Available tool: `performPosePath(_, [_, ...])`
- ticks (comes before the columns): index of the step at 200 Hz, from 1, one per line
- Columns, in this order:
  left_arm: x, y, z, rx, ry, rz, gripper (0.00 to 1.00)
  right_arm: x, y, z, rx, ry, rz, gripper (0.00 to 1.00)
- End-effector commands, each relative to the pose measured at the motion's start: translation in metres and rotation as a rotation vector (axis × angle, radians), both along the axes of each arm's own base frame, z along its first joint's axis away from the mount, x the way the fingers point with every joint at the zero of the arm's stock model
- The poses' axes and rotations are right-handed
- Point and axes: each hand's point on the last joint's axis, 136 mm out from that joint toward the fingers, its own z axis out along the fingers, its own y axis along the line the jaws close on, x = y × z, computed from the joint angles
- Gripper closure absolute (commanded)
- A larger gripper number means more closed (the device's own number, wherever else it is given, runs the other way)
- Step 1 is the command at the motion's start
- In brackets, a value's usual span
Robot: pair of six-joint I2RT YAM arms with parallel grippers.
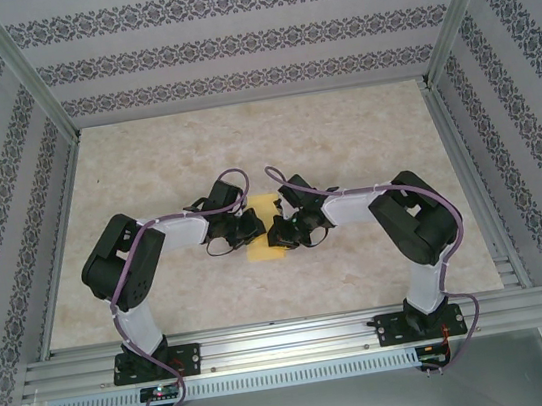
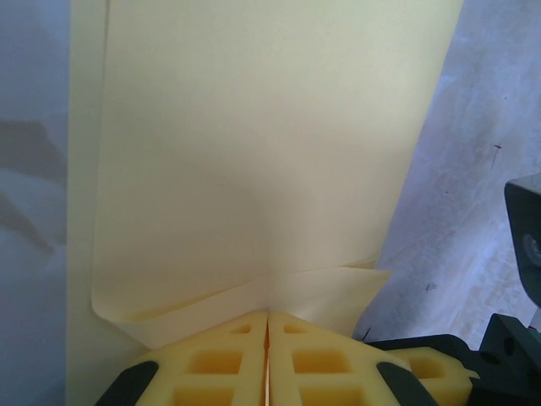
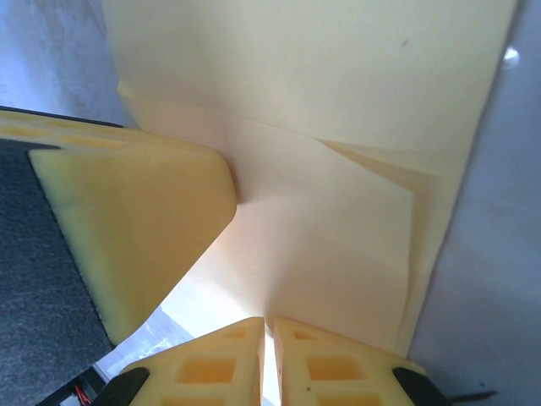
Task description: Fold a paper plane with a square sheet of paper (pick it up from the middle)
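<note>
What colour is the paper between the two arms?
The square sheet of paper is plain pale yellow, clearest in the left wrist view.

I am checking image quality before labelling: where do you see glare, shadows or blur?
Top external: even light, sharp; the square sheet of paper is small. Left wrist: the paper looks washed out, a shadow lies on the table. Right wrist: light glows through the paper near the right gripper.
</note>
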Motion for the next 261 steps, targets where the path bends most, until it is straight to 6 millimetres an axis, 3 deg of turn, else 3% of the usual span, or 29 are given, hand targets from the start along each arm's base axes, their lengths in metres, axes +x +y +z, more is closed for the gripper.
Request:
performPosePath(1, [-0.015,0.006,-0.023,0.055,0.042,-0.024,0.91,-0.012,-0.008,-0.009,-0.061,0.033,0.014,0.86])
performPosePath(21, [-0.015,0.007,-0.023,0.057,0.044,-0.024,0.91,-0.009,-0.005,0.012,-0.028,-0.006,0.013,0.86])
performPosePath(43, [-0.016,0.007,-0.024,0.057,0.044,-0.027,0.91,-0.010,-0.005,0.021,-0.012,-0.023,0.011,0.86])
performPosePath(99, [-0.016,0.007,-0.023,0.058,0.042,-0.030,0.91,-0.031,-0.018,-0.026,-0.070,0.070,0.000,0.88])
performPosePath(120, [-0.017,0.008,-0.024,0.062,0.046,-0.030,0.92,-0.035,-0.022,-0.032,-0.096,0.079,-0.002,0.88])
performPosePath(175, [-0.016,0.007,-0.023,0.059,0.045,-0.029,0.91,-0.021,-0.016,0.016,-0.061,-0.026,-0.002,0.88])
performPosePath(190, [-0.017,0.008,-0.024,0.062,0.047,-0.031,0.92,-0.021,-0.013,0.020,-0.040,-0.031,0.003,0.88])
performPosePath(209, [-0.016,0.008,-0.024,0.062,0.047,-0.030,0.92,-0.026,-0.015,0.008,-0.053,-0.006,0.005,0.88])
performPosePath(237, [-0.017,0.007,-0.024,0.063,0.047,-0.033,0.92,-0.039,-0.033,-0.026,-0.155,0.053,-0.005,0.89])
performPosePath(261, [-0.016,0.007,-0.025,0.063,0.049,-0.034,0.92,-0.049,-0.042,-0.040,-0.216,0.072,0.006,0.90])
